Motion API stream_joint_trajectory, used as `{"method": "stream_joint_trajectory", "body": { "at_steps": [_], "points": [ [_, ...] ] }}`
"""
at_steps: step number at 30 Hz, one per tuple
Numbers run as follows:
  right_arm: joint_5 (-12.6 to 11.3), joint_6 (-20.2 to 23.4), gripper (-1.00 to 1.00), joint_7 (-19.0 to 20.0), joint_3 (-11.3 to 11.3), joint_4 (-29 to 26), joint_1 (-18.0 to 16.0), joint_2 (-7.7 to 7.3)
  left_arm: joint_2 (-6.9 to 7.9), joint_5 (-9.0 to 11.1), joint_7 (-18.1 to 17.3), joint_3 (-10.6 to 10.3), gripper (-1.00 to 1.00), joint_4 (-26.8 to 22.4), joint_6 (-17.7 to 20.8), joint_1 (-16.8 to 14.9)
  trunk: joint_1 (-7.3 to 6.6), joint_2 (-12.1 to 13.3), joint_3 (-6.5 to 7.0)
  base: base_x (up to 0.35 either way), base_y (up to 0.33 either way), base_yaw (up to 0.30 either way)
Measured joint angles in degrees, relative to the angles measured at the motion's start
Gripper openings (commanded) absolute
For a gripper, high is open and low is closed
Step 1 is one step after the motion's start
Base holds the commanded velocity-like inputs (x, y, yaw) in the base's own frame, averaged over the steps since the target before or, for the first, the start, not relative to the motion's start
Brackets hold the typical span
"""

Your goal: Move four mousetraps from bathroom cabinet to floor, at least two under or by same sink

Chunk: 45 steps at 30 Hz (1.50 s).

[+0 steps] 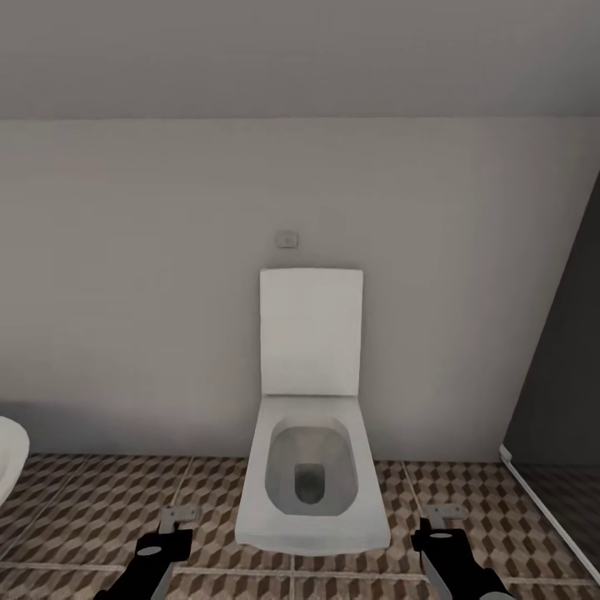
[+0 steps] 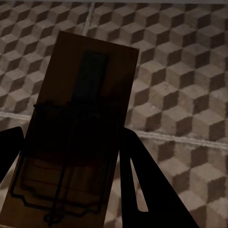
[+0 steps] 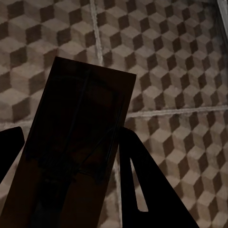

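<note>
Both black grippers, left (image 2: 71,190) and right (image 3: 66,190), each clamp a flat rectangular wooden mousetrap (image 2: 78,128) (image 3: 78,142), long axis pointing away beyond the fingertips, above cube-patterned brown tile floor (image 1: 100,508) facing a white toilet (image 1: 310,467).

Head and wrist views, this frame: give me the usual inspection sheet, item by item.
Surface: bathroom floor, cube-pattern tiles with pale grout lines.
Job's things: one mousetrap held in the left gripper, a second mousetrap in the right gripper, both above the tiles.
Clutter: nothing seen.
Grippers: both low in the head view, either side of the toilet; each has its fingers closed on a trap board.
Cables: nothing seen.
Surroundings: white toilet with lid up against a plain wall; small wall plate above it; white rounded fixture edge at far left; dark panel at right.
</note>
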Motion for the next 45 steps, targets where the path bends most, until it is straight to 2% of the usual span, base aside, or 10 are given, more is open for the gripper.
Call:
{"method": "stream_joint_trajectory", "body": {
  "at_steps": [14,45],
  "points": [
    [0.25,-0.12,-1.0,0.08,0.07,0.0,0.0,0.33,0.0,0.03,-0.09,-0.08,-1.0,0.66,0.09,0.0,3.08,-5.62,-2.51,0.0,0.0,0.0],
    [0.19,-0.28,-1.0,0.03,0.16,0.0,-0.01,0.37,0.06,0.03,-0.15,-0.17,-1.0,0.8,0.18,-0.01,3.88,-6.04,-9.39,0.0,0.0,0.0]
  ]
}}
